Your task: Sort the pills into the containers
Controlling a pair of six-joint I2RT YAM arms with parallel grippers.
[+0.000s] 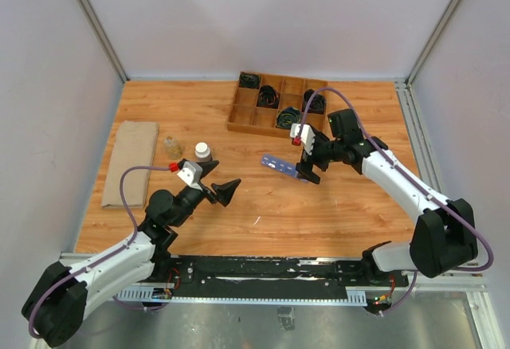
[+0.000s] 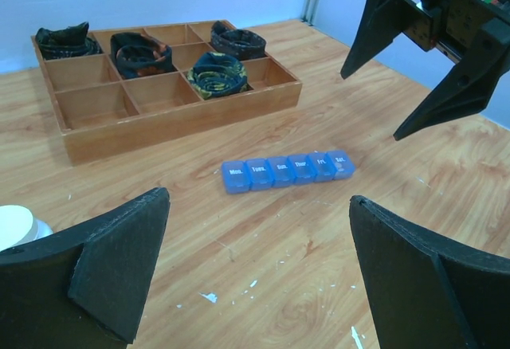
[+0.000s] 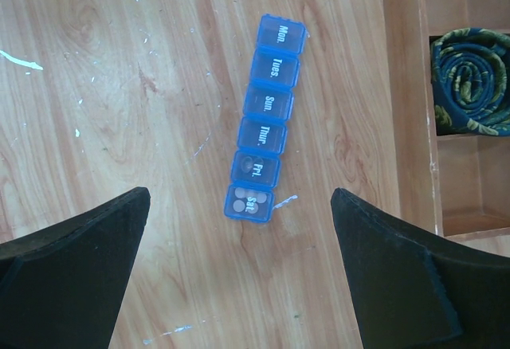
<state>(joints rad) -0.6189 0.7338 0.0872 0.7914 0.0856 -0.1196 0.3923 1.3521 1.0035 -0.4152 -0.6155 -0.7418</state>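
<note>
As lids look shut, right gripper [image 1: 307, 166] hovers wide over pill organizer [image 3: 259, 154], likely to open one. Left gripper [image 1: 221, 180]: wide, empty, at its 9 o'clock.

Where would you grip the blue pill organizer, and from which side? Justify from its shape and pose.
Pinch the pill organizer across its narrow width, mid-length, coming straight down from above. It lies flat on the table, long and slim, so its long edges likely give the best opposing faces.

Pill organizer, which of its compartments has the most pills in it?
The Sat. compartment, the end one of the pill organizer. Several round pills show through its lid; Fri. beside it shows about one, the rest none.
</note>
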